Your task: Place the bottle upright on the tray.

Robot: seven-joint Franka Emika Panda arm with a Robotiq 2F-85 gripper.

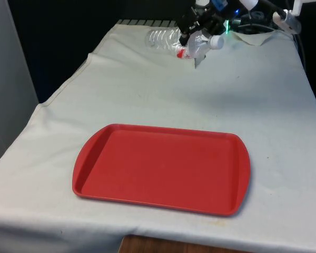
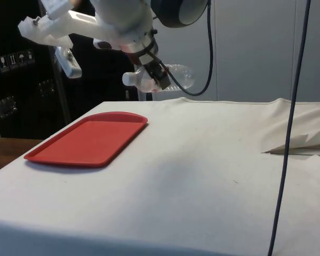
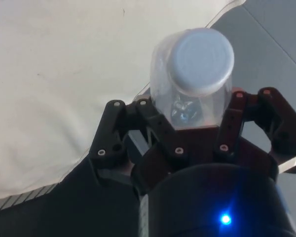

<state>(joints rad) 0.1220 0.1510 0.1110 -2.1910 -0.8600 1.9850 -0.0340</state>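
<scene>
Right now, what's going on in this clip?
The white arm's black gripper is holding a clear plastic bottle with a white cap, fingers closed around it near the neck. The bottle is lifted off the white cloth-covered table and lies roughly on its side in the air, cap pointing to the right in the front view. The red plastic tray sits bare at the near end in the front view, well apart from the bottle, so placing it upright is not yet done.
</scene>
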